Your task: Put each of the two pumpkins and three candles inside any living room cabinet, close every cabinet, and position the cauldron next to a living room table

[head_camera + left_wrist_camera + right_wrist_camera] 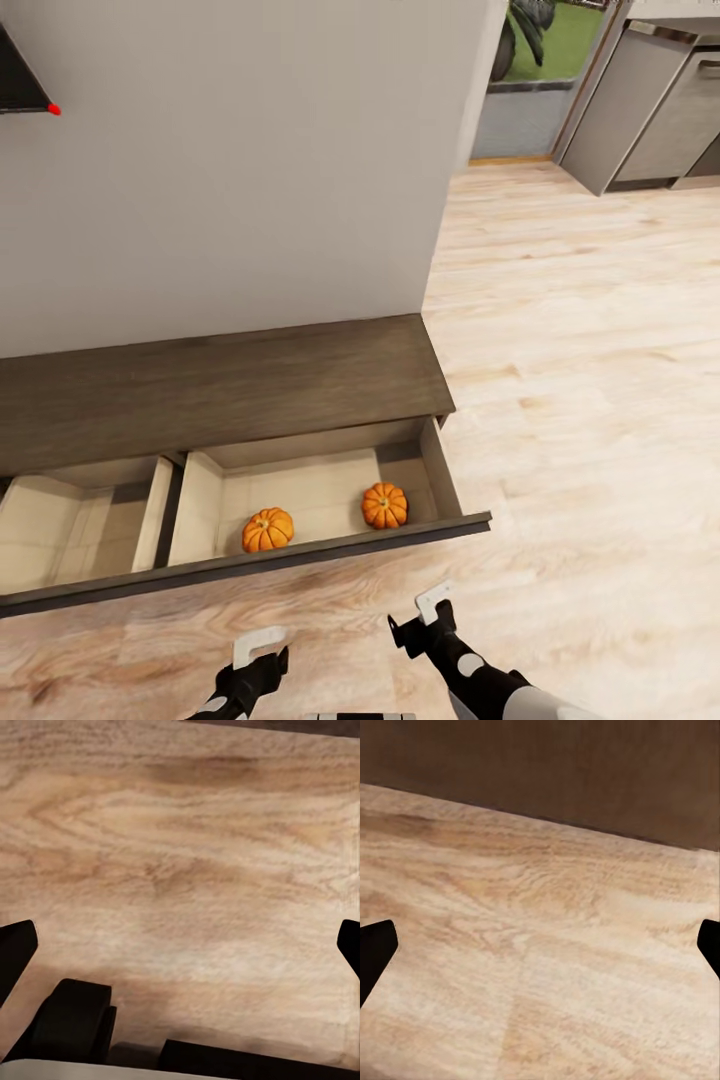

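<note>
Pumpkins: two, upright, stems up, in the cabinet's (230, 385) open right drawer, left one (267, 530) near front, right one (385, 505) farther back. Left gripper (180, 945) and right gripper (540, 945) fingers spread wide, empty, over wood floor (580, 380).

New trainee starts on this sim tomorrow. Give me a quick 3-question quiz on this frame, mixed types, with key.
1. True or false: both pumpkins, the left pumpkin and the right pumpkin, lie in the same compartment of the open cabinet drawer.
2. How many candles are in the drawer? A) none visible B) one C) three
3. Fill in: the left gripper and right gripper both hold ____.

Key: 1 true; 2 A; 3 nothing.
</note>
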